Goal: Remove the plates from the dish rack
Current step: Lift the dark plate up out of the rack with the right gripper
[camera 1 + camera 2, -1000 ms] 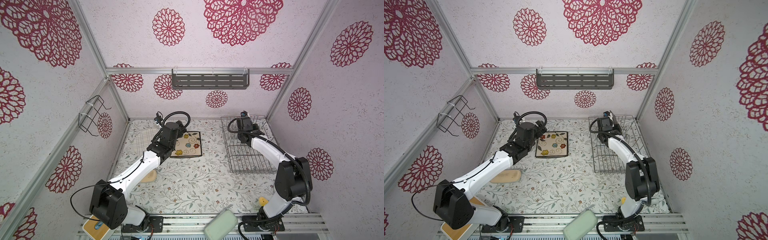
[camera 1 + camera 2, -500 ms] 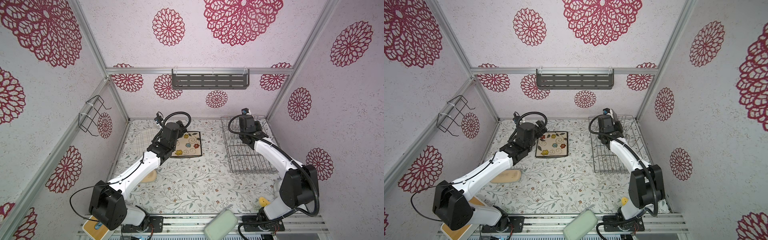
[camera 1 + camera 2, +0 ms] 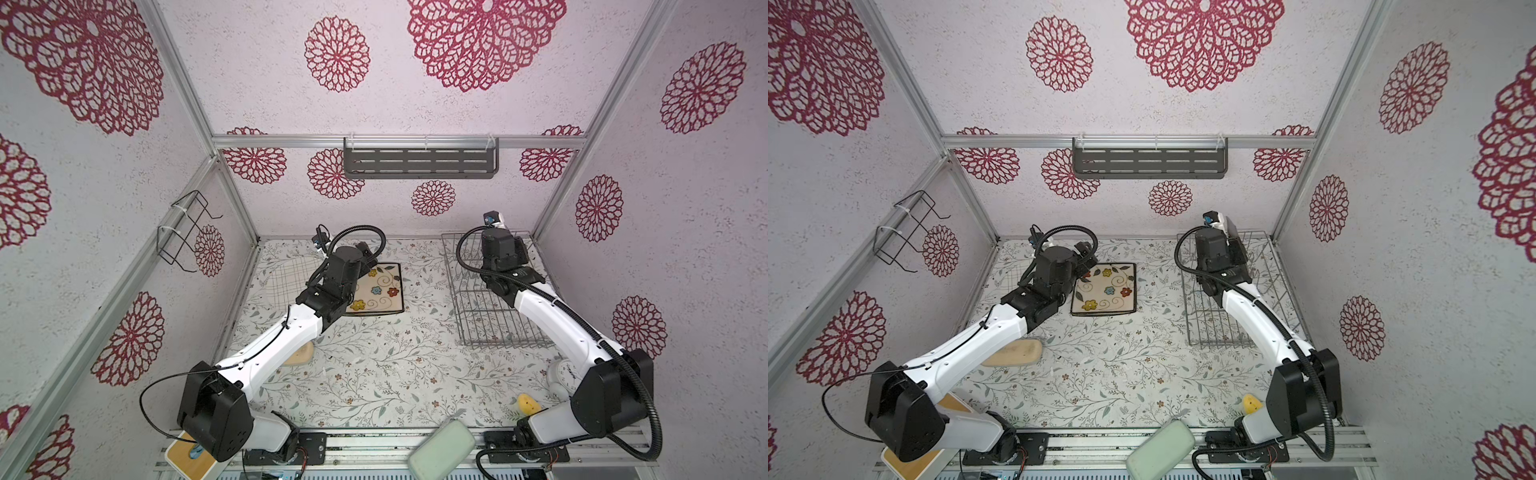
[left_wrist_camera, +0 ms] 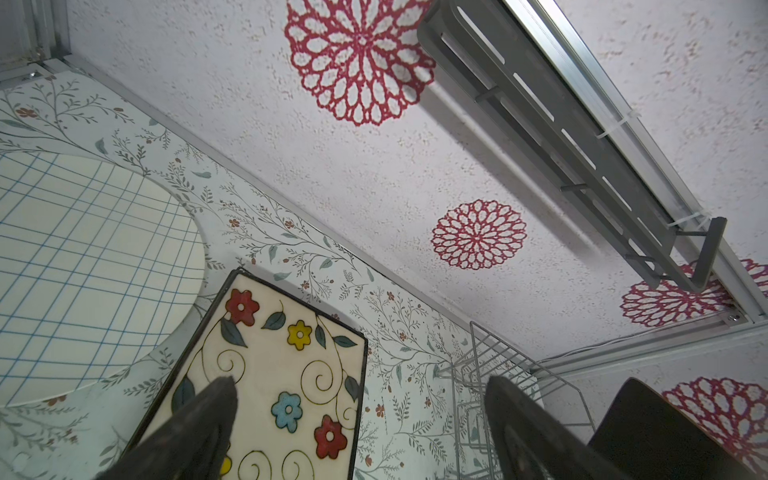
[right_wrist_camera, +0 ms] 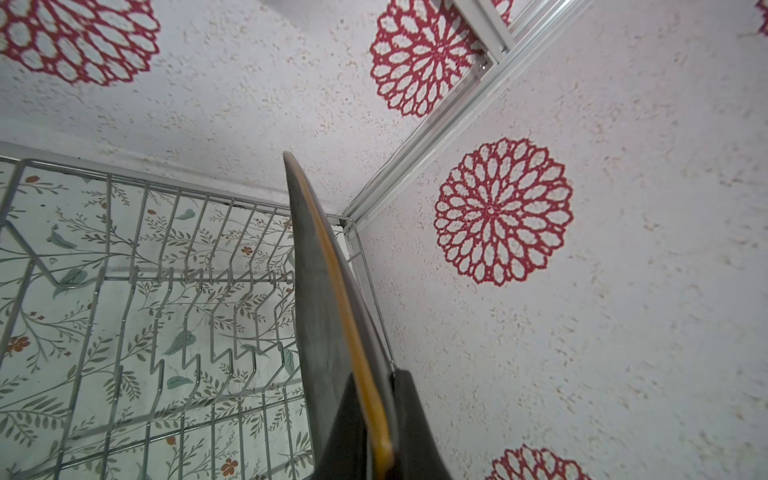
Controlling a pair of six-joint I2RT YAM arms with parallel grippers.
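Note:
A dark brown plate (image 5: 320, 311) with an orange rim stands on edge in my right gripper (image 5: 376, 378), which is shut on its edge. It hangs over the far right corner of the silver wire dish rack (image 3: 478, 320), whose prongs (image 5: 166, 291) stand bare below it. My left gripper (image 4: 359, 380) is open, with nothing between its fingers. It hovers over the near edge of the cream floral plate (image 3: 380, 291), which lies flat on the table. The round cream plate with grid lines (image 4: 83, 270) lies flat to the left of the floral one, partly hidden by my left arm in both top views.
A dark grey slotted shelf (image 3: 419, 162) hangs on the back wall and a black wire holder (image 3: 183, 228) on the left wall. A beige wooden piece (image 3: 1013, 353) lies under my left arm. A yellow object (image 3: 525, 405) and a pale green pad (image 3: 440, 442) sit at the front.
My right gripper has risen slightly over the rack's far end with the dark plate, and that arm's elbow has swung towards the front right. The left arm has barely moved.

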